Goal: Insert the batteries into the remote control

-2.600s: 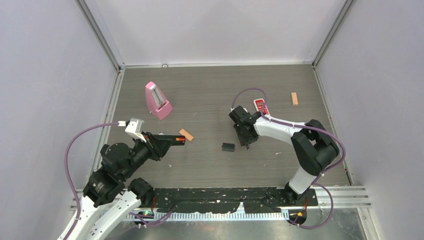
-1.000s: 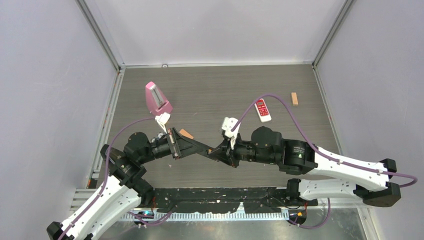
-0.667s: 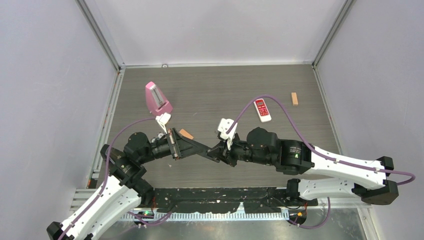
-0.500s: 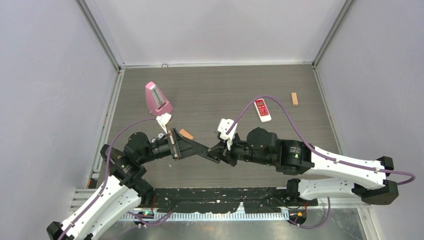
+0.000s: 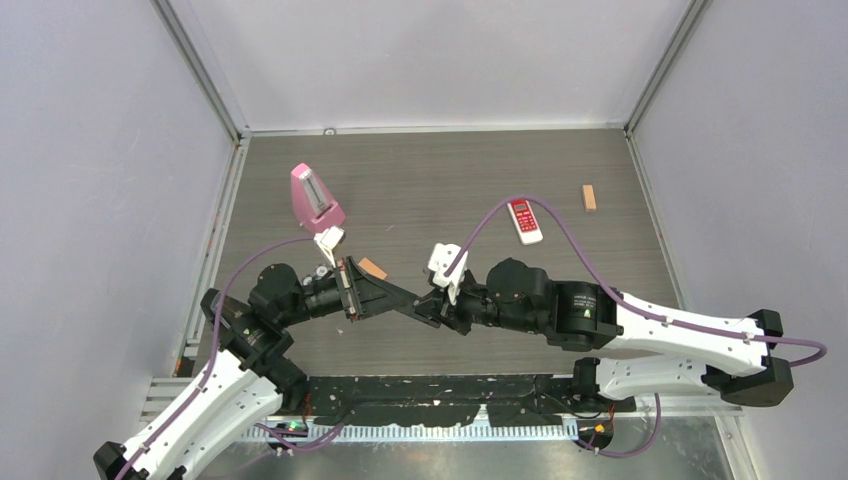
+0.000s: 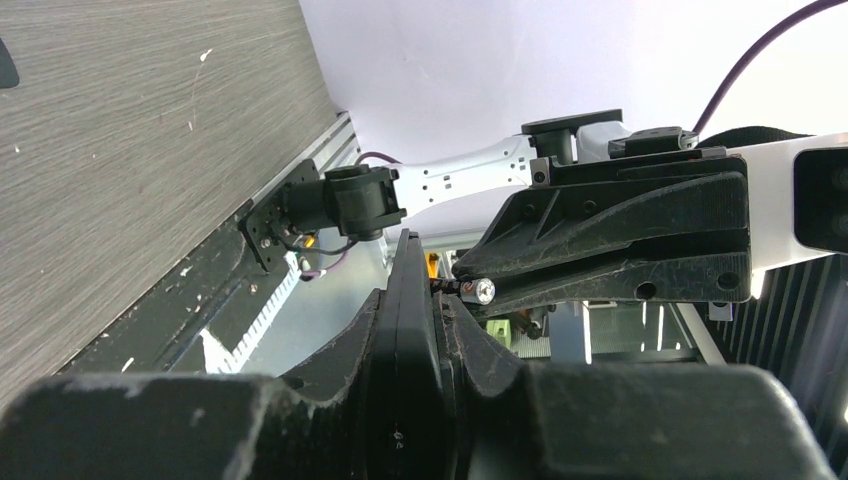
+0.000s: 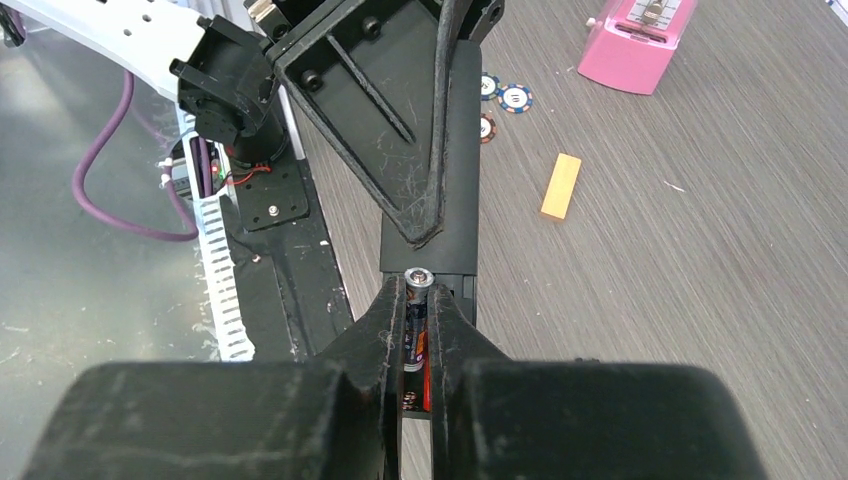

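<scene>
My left gripper [image 5: 403, 297] is shut on a black remote control [image 7: 459, 150] and holds it above the table. It shows edge-on in the left wrist view [image 6: 410, 330]. My right gripper [image 5: 428, 305] is shut on a battery [image 7: 417, 300], dark with orange print and a silver tip. It holds the battery at the remote's open battery compartment [image 7: 440, 300], where an orange-red strip shows beside it. The battery's tip also shows in the left wrist view [image 6: 483, 291]. The two grippers meet tip to tip at the near middle of the table.
A pink metronome [image 5: 316, 200] stands at the back left. A red-and-white remote [image 5: 524, 219] lies at the back right. One tan wooden block [image 5: 372, 268] lies by the left gripper, another [image 5: 589, 197] at the far right. Round chips [image 7: 515, 98] lie near the metronome.
The arms came together from apart, the left carrying the remote right. Over the last second the right gripper edged left with the battery, closer onto the remote.
</scene>
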Motion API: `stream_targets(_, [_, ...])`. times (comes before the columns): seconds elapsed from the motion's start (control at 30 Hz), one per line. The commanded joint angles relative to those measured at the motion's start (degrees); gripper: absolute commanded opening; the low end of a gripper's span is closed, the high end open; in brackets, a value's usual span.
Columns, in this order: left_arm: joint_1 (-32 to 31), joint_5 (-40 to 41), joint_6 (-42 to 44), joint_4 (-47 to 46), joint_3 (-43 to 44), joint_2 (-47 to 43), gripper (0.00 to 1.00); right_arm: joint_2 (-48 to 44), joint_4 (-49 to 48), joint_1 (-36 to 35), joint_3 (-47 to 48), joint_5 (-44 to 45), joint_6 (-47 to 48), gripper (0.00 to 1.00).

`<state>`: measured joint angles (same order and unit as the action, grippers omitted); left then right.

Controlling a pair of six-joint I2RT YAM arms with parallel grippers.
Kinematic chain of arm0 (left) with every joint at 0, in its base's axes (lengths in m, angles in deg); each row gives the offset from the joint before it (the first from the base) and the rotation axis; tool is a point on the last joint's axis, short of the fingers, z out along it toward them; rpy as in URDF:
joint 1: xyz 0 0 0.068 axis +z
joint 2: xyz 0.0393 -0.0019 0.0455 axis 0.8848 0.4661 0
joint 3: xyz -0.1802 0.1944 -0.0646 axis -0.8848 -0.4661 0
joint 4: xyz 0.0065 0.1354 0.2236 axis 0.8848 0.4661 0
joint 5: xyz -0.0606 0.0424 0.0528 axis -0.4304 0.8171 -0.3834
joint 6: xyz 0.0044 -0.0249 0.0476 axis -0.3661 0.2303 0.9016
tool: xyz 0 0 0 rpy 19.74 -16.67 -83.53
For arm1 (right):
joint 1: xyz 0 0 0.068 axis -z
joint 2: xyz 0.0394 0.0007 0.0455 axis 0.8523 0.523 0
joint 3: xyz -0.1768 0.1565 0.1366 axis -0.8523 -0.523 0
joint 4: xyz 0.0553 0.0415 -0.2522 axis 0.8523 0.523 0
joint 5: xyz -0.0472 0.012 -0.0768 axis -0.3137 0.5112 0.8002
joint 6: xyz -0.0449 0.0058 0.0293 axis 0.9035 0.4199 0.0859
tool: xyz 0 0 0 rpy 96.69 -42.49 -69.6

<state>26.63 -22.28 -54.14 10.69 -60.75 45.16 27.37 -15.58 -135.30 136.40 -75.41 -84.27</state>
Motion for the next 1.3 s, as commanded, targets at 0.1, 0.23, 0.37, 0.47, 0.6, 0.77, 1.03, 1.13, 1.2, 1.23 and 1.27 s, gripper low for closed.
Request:
stream_targets(0.1, [0.2, -1.5, -0.9, -3.0, 1.3, -0.4, 0.00, 0.2, 0.0, -0.7, -0.3, 2.2, 2.8, 0.05])
stream_targets(0.23, [0.2, -1.3, -1.1, -3.0, 1.4, -0.3, 0.00, 0.9, 2.7, -0.8, 0.5, 2.2, 3.1, 0.05])
stream_targets(0.37, [0.2, -1.2, -1.0, -3.1, 1.5, -0.1, 0.00, 1.4, 6.1, -0.8, 1.5, 1.9, 2.8, 0.05])
stream_targets(0.47, [0.2, -1.2, -1.0, -3.3, 1.6, 0.2, 0.00, 1.9, 8.1, -0.9, 2.5, 1.6, 2.4, 0.05])
stream_targets(0.6, [0.2, -1.2, -1.0, -3.4, 1.5, 0.2, 0.00, 3.2, 10.3, -0.9, 3.9, 1.1, 1.9, 0.06])
stream_targets(0.77, [0.2, -1.1, -1.1, -3.5, 1.7, -0.1, 0.00, 3.7, 9.3, -0.8, 3.0, 0.8, 1.2, 0.12])
stream_targets(1.03, [0.1, -0.8, -1.0, -3.0, 1.8, -0.2, 0.00, 3.2, 6.6, -0.9, 3.0, 3.4, -1.2, 0.26])
stream_targets(1.13, [0.1, -0.8, -0.9, -2.9, 2.0, 0.0, 0.00, 3.4, 6.6, -0.8, 3.3, 3.4, -1.1, 0.30])
stream_targets(1.2, [0.1, -0.8, -0.8, -2.9, 2.0, 0.2, 0.00, 3.4, 6.6, -0.9, 3.4, 3.2, -1.1, 0.33])
stream_targets(1.23, [0.1, -0.8, -0.7, -2.8, 2.0, 0.2, 0.00, 3.3, 6.6, -0.9, 3.6, 3.3, -1.3, 0.34])
stream_targets(1.27, [0.2, -0.9, -0.6, -2.8, 2.0, 0.2, 0.00, 3.2, 6.6, -0.8, 3.7, 3.4, -1.4, 0.35])
